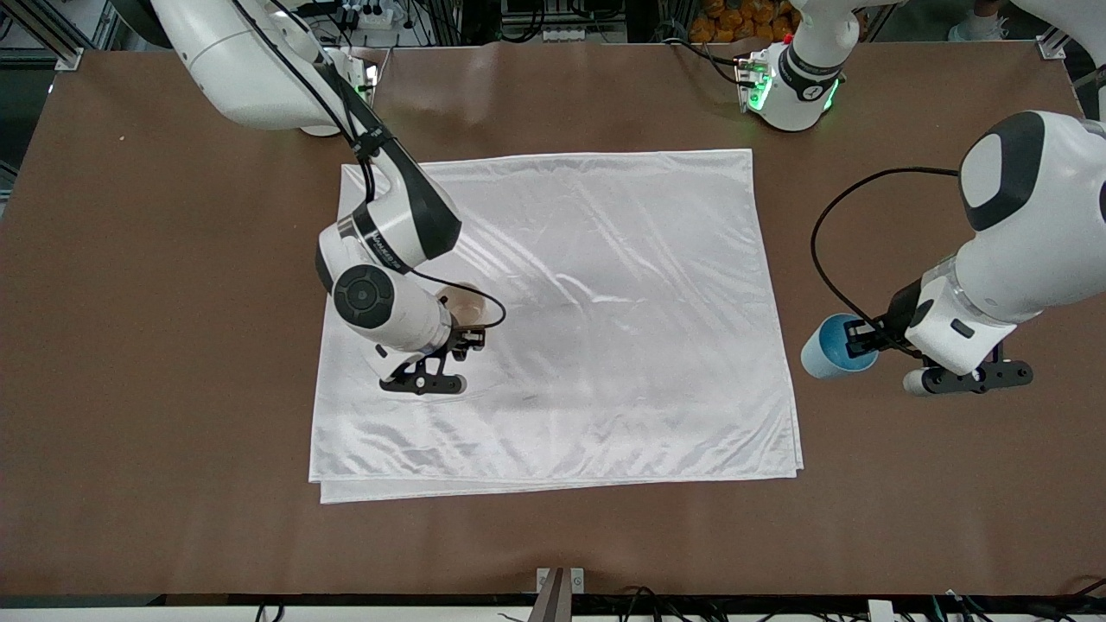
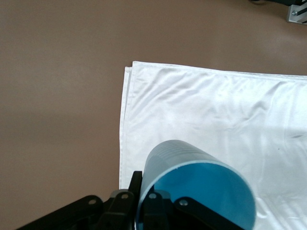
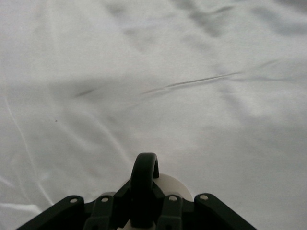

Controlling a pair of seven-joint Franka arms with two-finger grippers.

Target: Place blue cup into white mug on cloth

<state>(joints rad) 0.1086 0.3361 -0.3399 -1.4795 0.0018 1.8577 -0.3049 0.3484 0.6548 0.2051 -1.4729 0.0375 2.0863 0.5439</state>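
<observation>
The white cloth (image 1: 605, 302) lies wrinkled on the brown table (image 1: 173, 345). My right gripper (image 1: 467, 339) is over the cloth's part toward the right arm's end, shut on the black loop handle (image 3: 145, 175) of the white mug (image 3: 176, 186). In the front view the arm hides most of the mug (image 1: 464, 299). My left gripper (image 1: 861, 337) is over bare table just off the cloth's edge at the left arm's end. It is shut on the wall of the blue cup (image 1: 828, 347), which is tilted on its side. In the left wrist view the cup (image 2: 192, 184) has one finger inside and one outside.
The cloth's folded corner (image 2: 127, 69) shows double layers. A black cable (image 1: 829, 225) loops from the left arm above the table. A metal bracket (image 1: 560, 580) sits at the table's edge nearest the front camera. Bare table surrounds the cloth.
</observation>
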